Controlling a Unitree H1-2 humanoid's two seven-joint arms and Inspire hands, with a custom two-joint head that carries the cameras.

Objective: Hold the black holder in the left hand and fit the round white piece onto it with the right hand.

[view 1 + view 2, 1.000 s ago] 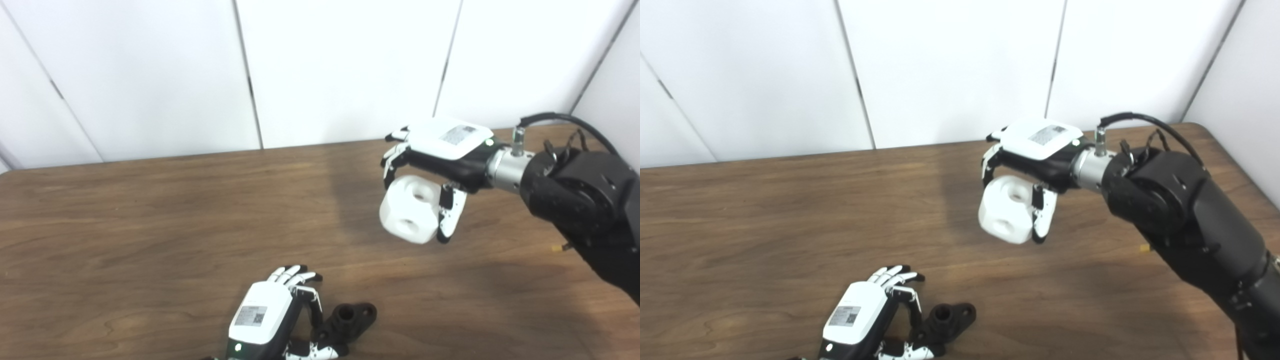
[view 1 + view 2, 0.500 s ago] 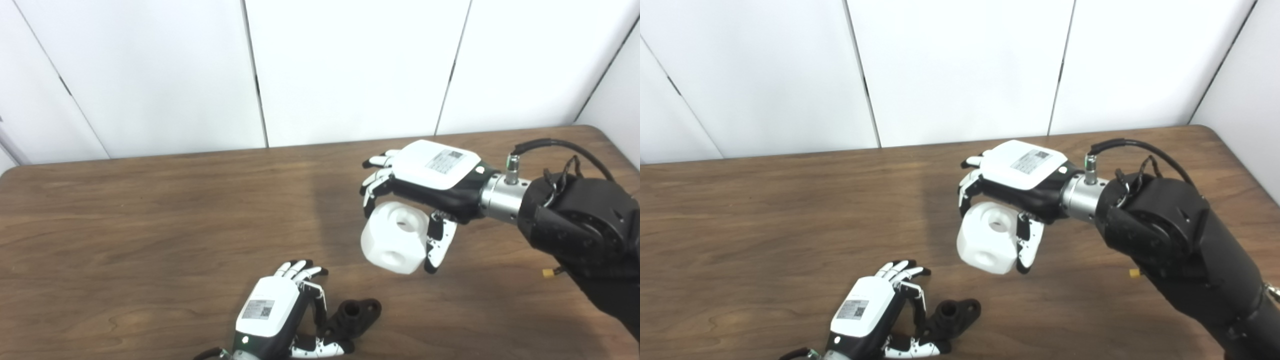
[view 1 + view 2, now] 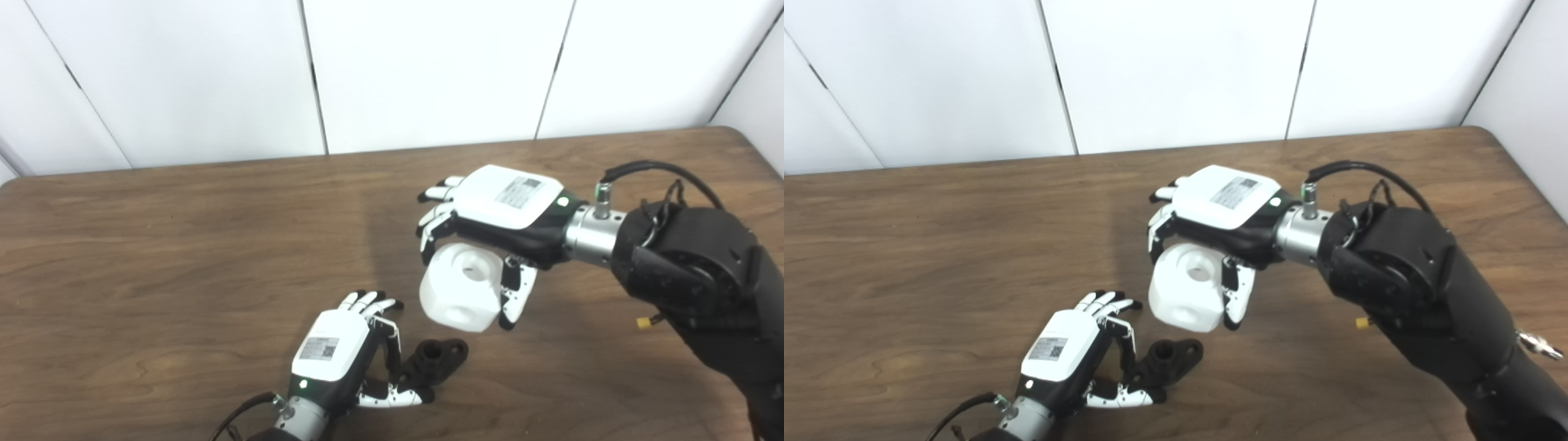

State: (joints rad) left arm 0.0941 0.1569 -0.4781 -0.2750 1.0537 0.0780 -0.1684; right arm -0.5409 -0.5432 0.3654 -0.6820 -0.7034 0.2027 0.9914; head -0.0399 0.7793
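Position of parts: the black holder is at the wooden counter near its front edge, with its flanged end pointing right and its round socket facing up. The left robot hand rests at the holder's left end, back plate upward. Its thumb and one finger close on that end from the near and far sides; the remaining fingers extend forward, clear of the holder. Whether the holder is lifted or sits on the counter cannot be told.

The round white piece is held above the counter, behind and slightly right of the holder, near it but not touching. It is a chunky rounded block with a circular recess on its upper face and another on its front face. The right robot hand covers the piece from above, palm down, fingers curled over its far left side and thumb pressed against its right side. The right forearm extends away to the right.
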